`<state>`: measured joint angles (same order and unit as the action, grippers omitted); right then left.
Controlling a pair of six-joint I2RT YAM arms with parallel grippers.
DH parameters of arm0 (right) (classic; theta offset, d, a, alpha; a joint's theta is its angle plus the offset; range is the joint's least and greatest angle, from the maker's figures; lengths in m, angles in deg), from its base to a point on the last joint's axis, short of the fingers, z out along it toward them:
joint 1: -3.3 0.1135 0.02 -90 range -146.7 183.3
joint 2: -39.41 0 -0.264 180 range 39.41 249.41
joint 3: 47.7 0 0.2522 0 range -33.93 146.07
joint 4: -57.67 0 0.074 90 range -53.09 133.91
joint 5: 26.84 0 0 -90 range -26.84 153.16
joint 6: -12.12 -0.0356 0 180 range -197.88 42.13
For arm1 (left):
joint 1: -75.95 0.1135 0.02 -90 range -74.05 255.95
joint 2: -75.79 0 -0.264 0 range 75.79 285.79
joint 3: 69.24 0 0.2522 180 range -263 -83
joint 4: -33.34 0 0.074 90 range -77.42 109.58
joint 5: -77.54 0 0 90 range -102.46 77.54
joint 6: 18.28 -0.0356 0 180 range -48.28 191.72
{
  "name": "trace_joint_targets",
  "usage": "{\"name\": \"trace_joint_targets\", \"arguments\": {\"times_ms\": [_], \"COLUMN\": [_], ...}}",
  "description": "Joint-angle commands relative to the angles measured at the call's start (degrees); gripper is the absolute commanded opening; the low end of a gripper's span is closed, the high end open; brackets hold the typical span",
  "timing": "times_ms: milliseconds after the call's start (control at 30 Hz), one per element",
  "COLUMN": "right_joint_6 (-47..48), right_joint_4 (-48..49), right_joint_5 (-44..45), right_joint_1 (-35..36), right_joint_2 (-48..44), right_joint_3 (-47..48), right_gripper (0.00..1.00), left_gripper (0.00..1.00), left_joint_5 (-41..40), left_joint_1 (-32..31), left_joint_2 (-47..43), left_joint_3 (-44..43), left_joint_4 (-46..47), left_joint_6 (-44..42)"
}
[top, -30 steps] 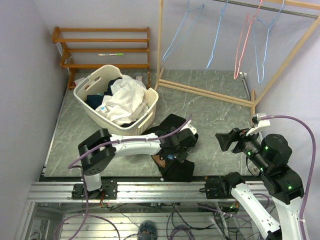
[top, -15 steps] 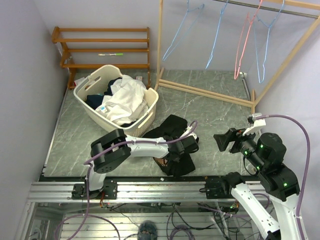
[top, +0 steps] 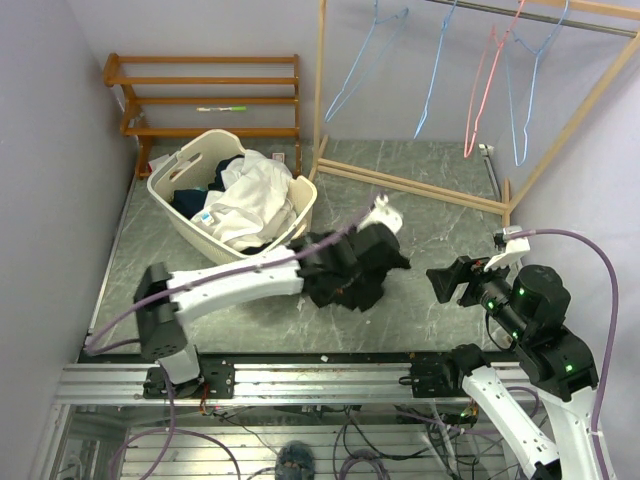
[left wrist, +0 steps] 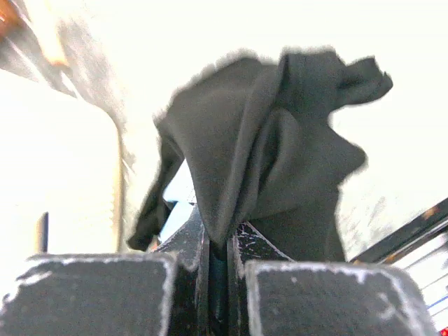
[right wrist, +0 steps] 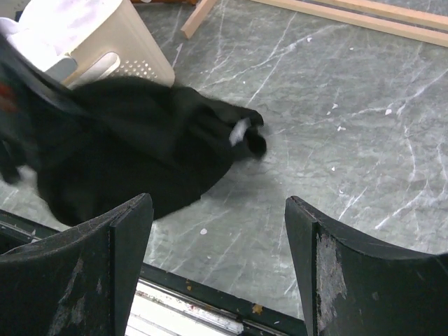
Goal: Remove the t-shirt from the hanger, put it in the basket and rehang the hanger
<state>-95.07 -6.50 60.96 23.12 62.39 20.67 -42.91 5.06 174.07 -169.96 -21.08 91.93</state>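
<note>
Your left gripper (left wrist: 218,246) is pinched tight on a fold of the black t-shirt (left wrist: 280,154), which bunches over the grey counter (top: 420,190) just beside the laundry basket (top: 300,215). Your right gripper (right wrist: 218,210) stands wide, holding nothing, right of the shirt.

The left arm (top: 235,282) and right arm (top: 545,325) share white links, black joints and looping purple cables (top: 565,232).
</note>
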Motion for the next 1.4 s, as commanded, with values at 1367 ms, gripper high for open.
{"name": "trace_joint_targets", "arguments": {"times_ms": [1367], "right_joint_6": [-0.38], "right_joint_4": [1.90], "right_joint_5": [-0.38], "right_joint_1": [-0.12], "right_joint_2": [-0.85], "right_joint_3": [-1.00], "right_gripper": [0.76], "left_gripper": [0.23], "left_joint_5": [21.95], "left_joint_1": [53.25], "left_joint_2": [3.19], "left_joint_3": [11.87], "left_joint_4": [3.57], "left_joint_6": [11.42]}}
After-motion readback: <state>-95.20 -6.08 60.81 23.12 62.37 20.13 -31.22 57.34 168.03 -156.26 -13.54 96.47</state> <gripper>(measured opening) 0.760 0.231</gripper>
